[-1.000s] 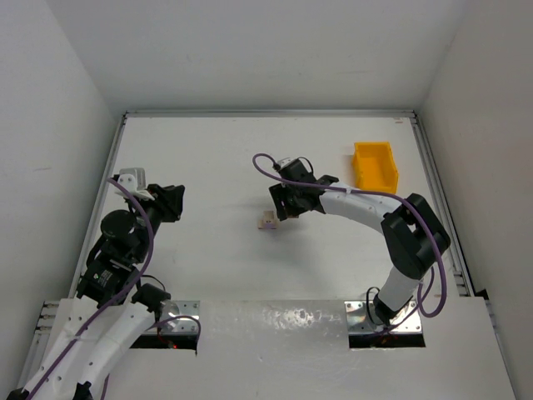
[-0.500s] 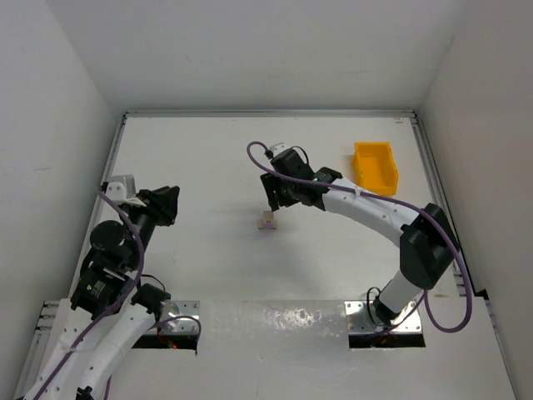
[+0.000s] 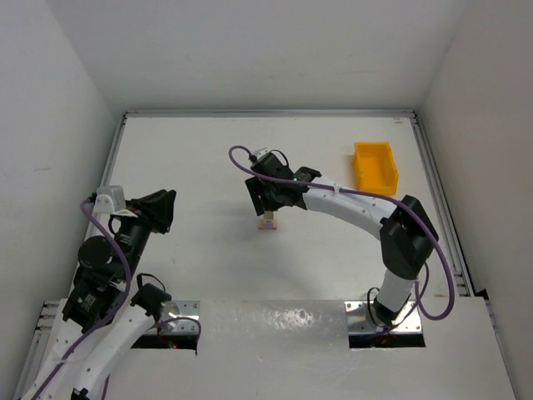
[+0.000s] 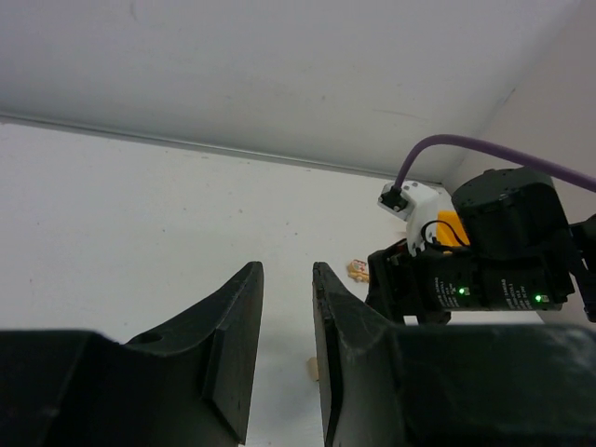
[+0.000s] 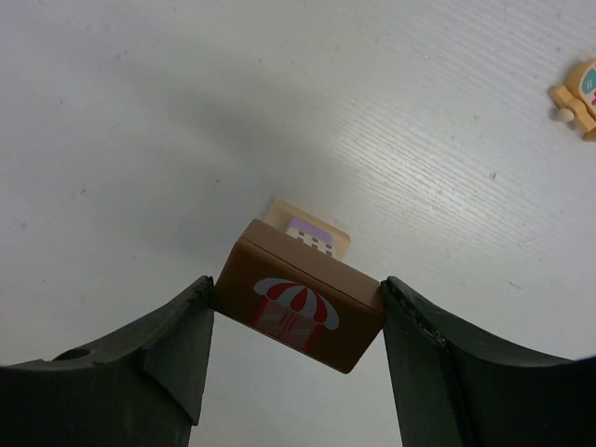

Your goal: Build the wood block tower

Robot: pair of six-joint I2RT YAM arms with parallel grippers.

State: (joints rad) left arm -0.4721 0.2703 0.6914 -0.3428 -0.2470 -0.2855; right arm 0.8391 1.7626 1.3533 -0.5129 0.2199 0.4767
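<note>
My right gripper (image 5: pixel 296 296) is shut on a dark brown block (image 5: pixel 300 309) printed with a red and white awning. It holds the block just above a pale tan block (image 5: pixel 315 233) with a purple picture, which lies on the white table. In the top view the right gripper (image 3: pixel 265 202) hovers over that pale block (image 3: pixel 266 222). A small irregular tan piece (image 5: pixel 579 96) lies apart at the right. My left gripper (image 3: pixel 163 208) is open and empty, well to the left. Its view (image 4: pixel 287 279) shows two small tan pieces (image 4: pixel 357 270) beyond its fingers.
A yellow plastic bin (image 3: pixel 375 166) stands at the back right of the table (image 3: pixel 200 158). White walls close in the table on the left, the back and the right. Metal mounting plates (image 3: pixel 366 315) sit at the near edge.
My right gripper has swung left and up with the brown block, ending over the pale block. My left arm has drawn back a little toward the near left.
</note>
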